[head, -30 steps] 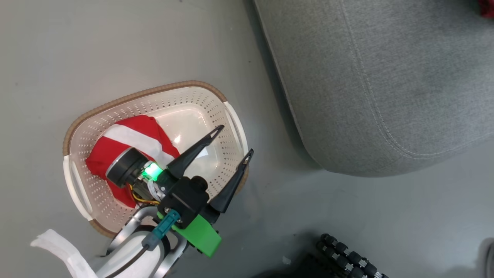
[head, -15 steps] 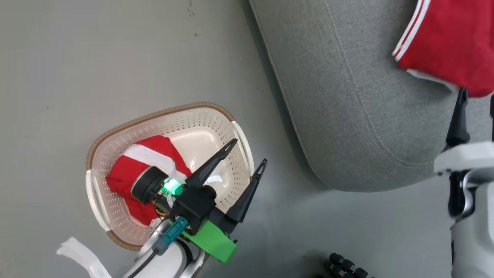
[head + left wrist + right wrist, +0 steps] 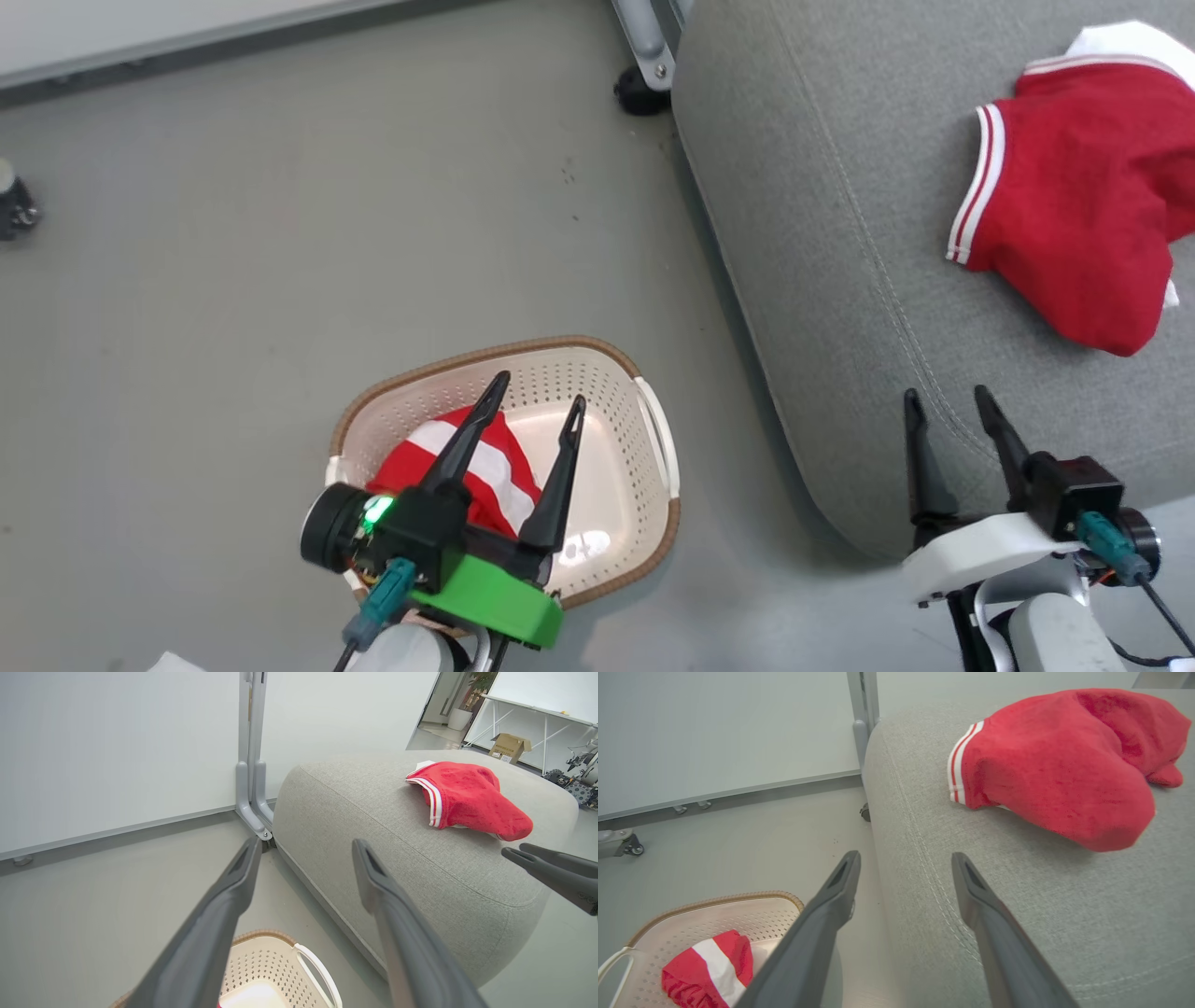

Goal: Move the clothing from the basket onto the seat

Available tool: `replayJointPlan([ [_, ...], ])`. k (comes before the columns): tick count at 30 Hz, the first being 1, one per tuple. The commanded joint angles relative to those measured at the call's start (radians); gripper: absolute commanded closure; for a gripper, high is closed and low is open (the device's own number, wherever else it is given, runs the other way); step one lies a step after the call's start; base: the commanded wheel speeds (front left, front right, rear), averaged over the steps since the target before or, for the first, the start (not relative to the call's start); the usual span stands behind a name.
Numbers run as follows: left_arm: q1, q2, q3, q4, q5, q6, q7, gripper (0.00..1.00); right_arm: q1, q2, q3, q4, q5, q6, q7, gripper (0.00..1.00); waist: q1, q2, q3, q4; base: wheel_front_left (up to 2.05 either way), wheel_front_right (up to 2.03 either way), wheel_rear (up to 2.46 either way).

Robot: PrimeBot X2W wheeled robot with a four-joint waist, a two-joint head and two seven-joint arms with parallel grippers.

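One red garment with thin white-striped trim (image 3: 1074,224) (image 3: 467,798) (image 3: 1059,765) lies on the light-grey seat (image 3: 840,233) (image 3: 373,835) (image 3: 1017,896). The other red garment, with a broad white band (image 3: 481,462) (image 3: 707,970), sits bunched in the cream perforated basket (image 3: 616,411) (image 3: 275,970) (image 3: 714,914) on the floor. My left gripper (image 3: 537,392) (image 3: 306,847) hangs open above the basket, holding nothing. My right gripper (image 3: 948,397) (image 3: 906,858) stands open and empty over the seat's near edge, apart from the trimmed garment.
The basket stands on grey floor just left of the seat. A white wall panel on a grey metal foot with a caster (image 3: 644,56) (image 3: 250,807) rises behind the seat's far-left corner. Another small caster (image 3: 14,205) (image 3: 630,847) sits at the far left.
The head camera has swung, shifting the whole picture. My right gripper has drawn back from the trimmed garment, which now lies free on the seat. My left gripper's fingers now point over the basket.
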Motion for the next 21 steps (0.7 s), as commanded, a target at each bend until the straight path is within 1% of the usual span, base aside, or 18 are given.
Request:
replayJointPlan([
  [1,0.044,-0.007,0.024,-0.007,0.011,0.009,-0.003,0.0,0.018,-0.005,0.027,-0.012,-0.004,-0.001,-0.003,0.0,0.0001,0.0,-0.146,0.135,0.0,0.0,0.0],
  [3,0.082,-0.016,0.067,-0.017,0.016,0.014,-0.003,0.0,0.023,-0.005,0.069,-0.033,-0.003,-0.001,-0.003,0.0,0.0001,0.0,-0.181,0.156,0.0,0.0,0.0],
  [4,0.109,-0.02,0.099,-0.024,0.016,0.014,-0.003,0.0,0.027,-0.005,0.097,-0.047,0.017,-0.001,-0.003,0.0,0.0001,0.0,-0.207,0.168,0.0,0.0,0.0],
  [6,0.149,-0.028,0.144,-0.039,0.019,0.009,-0.003,0.0,0.038,-0.005,0.121,-0.067,0.034,-0.001,-0.003,0.0,0.0001,0.0,-0.246,0.181,0.0,0.0,0.0],
  [10,0.256,-0.054,0.26,-0.094,0.036,0.018,-0.004,0.0,0.066,-0.005,0.158,-0.132,0.042,-0.001,-0.003,0.0,0.0001,0.0,-0.314,0.191,0.0,0.0,0.0],
  [13,0.323,-0.078,0.339,-0.132,0.025,0.006,-0.003,0.0,0.099,-0.005,0.164,-0.167,0.031,-0.001,-0.003,0.0,0.0001,0.0,-0.345,0.186,0.0,0.0,0.0],
  [14,0.354,-0.086,0.376,-0.15,0.033,-0.001,-0.002,0.0,0.113,-0.005,0.166,-0.186,0.033,-0.001,-0.003,0.0,0.0001,0.0,-0.357,0.181,0.0,0.0,0.0],
  [16,0.391,-0.1,0.417,-0.176,0.054,-0.013,-0.002,0.0,0.139,-0.004,0.172,-0.208,0.043,-0.001,-0.003,0.0,0.0001,0.0,-0.375,0.172,0.0,0.0,0.0],
  [21,0.462,-0.111,0.47,-0.204,0.143,-0.044,-0.002,0.0,0.206,-0.014,0.207,-0.246,0.051,-0.001,-0.003,0.0,0.0001,0.0,-0.404,0.149,0.0,0.0,0.0],
])
